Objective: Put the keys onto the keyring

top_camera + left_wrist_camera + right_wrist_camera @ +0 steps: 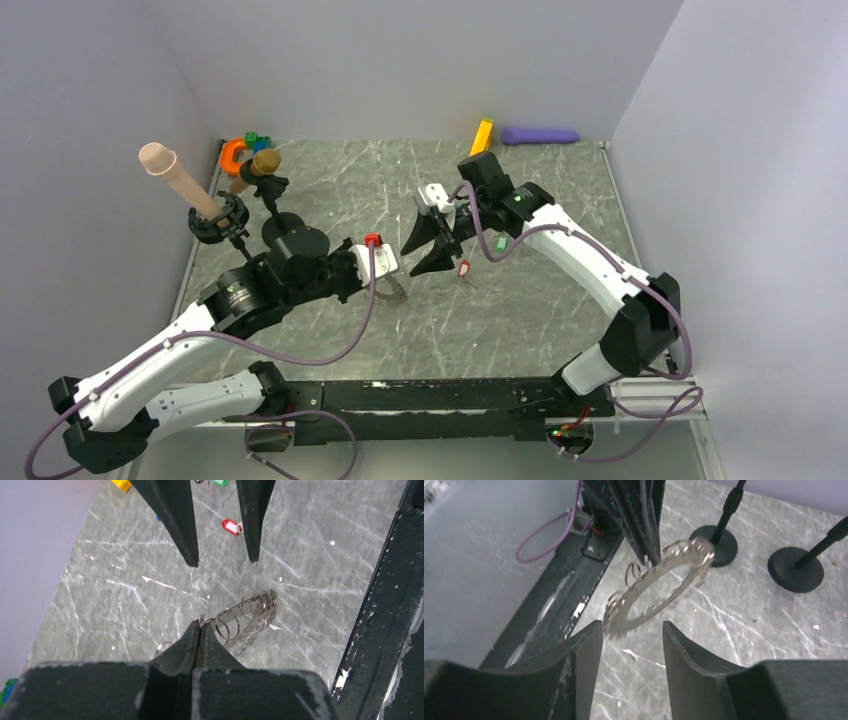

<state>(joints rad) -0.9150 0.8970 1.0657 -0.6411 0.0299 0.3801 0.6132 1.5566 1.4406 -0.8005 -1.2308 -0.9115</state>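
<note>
Far left in the top view, stands [232, 215] carry props, their round black bases [796, 570] resting on the marbled table [560, 300]. Just right of them is the left gripper [200, 626]. Its jaws are pressed together, pinching one small wire ring at the edge of the keyring [248, 614].

The keyring — a toothed silver loop with a hollow centre — juts out tilted from that pinch. In the right wrist view it seems to be off the table, the rest of it hanging free.

The right gripper [631, 626] faces it from the right with jaws about half open. Its fingertips [189, 550] point toward the loop, near it but apart. In the right wrist view the loop's near edge sits just above the gap between the two fingers.

Right of that gripper the red key [231, 527] lies flat on the table with a small ring on one end. The green key [219, 482] lies farther on, cut by the frame edge in the left wrist view. Neither touches the keyring.

Against the back wall lies a yellow block [481, 137] and, to its right, a purple cylinder [540, 135].
</note>
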